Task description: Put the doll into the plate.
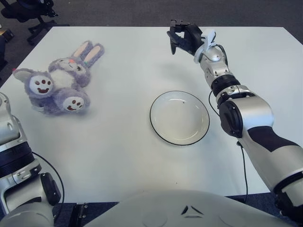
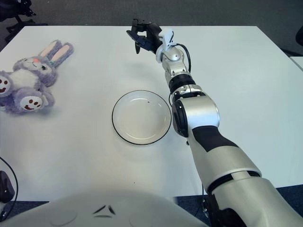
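Observation:
The doll (image 1: 59, 85), a purple plush bunny with long pink-lined ears, lies on its back at the left of the white table (image 1: 118, 156). The plate (image 1: 180, 117), white with a thin black rim, sits empty near the table's middle, well to the doll's right. My right hand (image 1: 182, 38) reaches out over the far part of the table, beyond the plate and a little to its left. Its dark fingers are nearly closed and hold nothing. Of my left arm (image 1: 19, 161) only the upper part shows at the lower left corner; its hand is out of view.
A black office chair (image 1: 28, 12) stands on the dark floor past the table's far left corner. The table's left edge runs close beside the doll. A black cable (image 1: 245, 165) hangs along my right arm.

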{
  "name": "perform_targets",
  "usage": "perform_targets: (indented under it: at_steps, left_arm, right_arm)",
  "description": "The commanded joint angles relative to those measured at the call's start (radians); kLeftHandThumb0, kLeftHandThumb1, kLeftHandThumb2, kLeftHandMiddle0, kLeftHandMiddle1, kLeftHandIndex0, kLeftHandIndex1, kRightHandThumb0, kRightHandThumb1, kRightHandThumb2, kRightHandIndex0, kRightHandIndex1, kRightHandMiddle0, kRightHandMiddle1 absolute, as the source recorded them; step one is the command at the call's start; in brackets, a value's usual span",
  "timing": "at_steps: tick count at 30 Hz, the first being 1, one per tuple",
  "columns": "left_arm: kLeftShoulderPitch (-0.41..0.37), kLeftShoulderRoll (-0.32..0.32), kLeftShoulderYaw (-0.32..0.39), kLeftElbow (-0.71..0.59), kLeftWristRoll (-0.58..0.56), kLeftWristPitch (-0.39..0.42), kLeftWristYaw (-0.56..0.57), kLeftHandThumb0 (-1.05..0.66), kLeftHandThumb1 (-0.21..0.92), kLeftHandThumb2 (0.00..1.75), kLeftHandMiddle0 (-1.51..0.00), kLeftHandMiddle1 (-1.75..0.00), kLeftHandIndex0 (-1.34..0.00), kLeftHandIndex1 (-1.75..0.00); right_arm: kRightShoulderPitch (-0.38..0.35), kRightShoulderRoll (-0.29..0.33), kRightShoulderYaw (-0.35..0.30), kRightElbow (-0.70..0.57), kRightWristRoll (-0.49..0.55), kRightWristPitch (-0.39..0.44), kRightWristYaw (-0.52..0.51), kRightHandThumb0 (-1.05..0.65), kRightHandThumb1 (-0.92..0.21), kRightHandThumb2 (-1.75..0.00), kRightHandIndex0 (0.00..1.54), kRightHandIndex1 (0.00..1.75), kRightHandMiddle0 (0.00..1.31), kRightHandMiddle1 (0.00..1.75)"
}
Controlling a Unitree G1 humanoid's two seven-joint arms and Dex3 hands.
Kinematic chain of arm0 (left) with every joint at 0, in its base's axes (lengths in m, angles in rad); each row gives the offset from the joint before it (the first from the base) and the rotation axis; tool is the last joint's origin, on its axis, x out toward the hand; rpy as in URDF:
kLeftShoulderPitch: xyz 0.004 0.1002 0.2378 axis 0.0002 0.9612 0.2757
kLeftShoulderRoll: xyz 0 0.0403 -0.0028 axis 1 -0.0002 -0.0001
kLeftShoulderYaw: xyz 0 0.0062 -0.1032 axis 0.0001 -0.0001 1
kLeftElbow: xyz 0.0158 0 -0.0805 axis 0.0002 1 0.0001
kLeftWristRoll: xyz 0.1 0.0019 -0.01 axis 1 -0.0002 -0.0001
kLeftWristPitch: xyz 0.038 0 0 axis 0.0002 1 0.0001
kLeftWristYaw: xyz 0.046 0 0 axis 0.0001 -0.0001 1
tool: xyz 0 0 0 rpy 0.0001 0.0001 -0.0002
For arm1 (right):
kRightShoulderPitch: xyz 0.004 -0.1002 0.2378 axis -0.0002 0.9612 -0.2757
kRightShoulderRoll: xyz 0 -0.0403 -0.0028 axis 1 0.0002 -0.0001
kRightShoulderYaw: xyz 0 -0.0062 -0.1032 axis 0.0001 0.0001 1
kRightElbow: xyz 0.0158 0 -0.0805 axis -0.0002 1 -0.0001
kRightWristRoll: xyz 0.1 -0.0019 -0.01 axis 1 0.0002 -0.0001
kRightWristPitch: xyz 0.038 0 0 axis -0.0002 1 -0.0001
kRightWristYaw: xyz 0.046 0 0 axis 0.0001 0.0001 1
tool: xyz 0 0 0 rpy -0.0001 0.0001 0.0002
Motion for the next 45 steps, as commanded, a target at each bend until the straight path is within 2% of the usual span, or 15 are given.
perform_targets:
  at_steps: [1, 14, 22, 26, 33, 36, 45]
  left_arm:
    - [0.027, -0.029, 0.036, -0.037, -0.008, -0.009, 0.034, -0.01, 0.69, 0.58, -0.65, -1.44, -0.51, -1.23]
    - [0.124, -0.089, 0.108, -0.147, -0.028, 0.002, 0.04, -0.01, 0.67, 0.61, -0.64, -1.46, -0.52, -1.23]
    - [0.142, -0.139, 0.154, -0.199, 0.023, 0.001, 0.142, -0.01, 0.66, 0.64, -0.63, -1.48, -0.51, -1.25]
    - [0.147, -0.153, 0.164, -0.228, 0.05, 0.035, 0.171, -0.01, 0.65, 0.66, -0.63, -1.49, -0.5, -1.26]
    - [0.161, -0.158, 0.171, -0.291, 0.074, 0.167, 0.152, -0.01, 0.65, 0.67, -0.63, -1.5, -0.5, -1.26]
    - [0.172, -0.165, 0.176, -0.314, 0.079, 0.202, 0.148, -0.01, 0.66, 0.64, -0.57, -1.43, -0.52, -1.35]
    - [0.224, -0.208, 0.185, -0.302, 0.076, 0.188, 0.161, -0.01, 0.67, 0.63, -0.54, -1.4, -0.53, -1.39]
  right_arm:
    - [-0.043, 0.04, -0.012, 0.002, 0.02, 0.029, 0.011, -0.3, -0.92, -0.29, 0.86, 1.75, 0.66, 1.75]
    - [-0.063, 0.098, 0.001, 0.002, 0.002, 0.023, 0.038, -0.29, -0.92, -0.28, 0.85, 1.75, 0.65, 1.75]
    - [-0.076, 0.131, 0.017, -0.002, -0.007, 0.029, 0.03, -0.3, -0.92, -0.28, 0.85, 1.75, 0.65, 1.75]
    - [-0.073, 0.138, 0.02, -0.003, -0.006, 0.023, 0.039, -0.3, -0.92, -0.28, 0.85, 1.75, 0.65, 1.75]
    - [-0.069, 0.142, 0.021, -0.002, -0.004, 0.016, 0.052, -0.31, -0.92, -0.28, 0.84, 1.75, 0.66, 1.75]
    - [-0.065, 0.143, 0.022, -0.003, -0.005, 0.014, 0.056, -0.31, -0.92, -0.28, 0.84, 1.75, 0.66, 1.75]
    - [-0.061, 0.148, 0.025, -0.001, -0.007, 0.013, 0.063, -0.32, -0.92, -0.29, 0.85, 1.75, 0.66, 1.75]
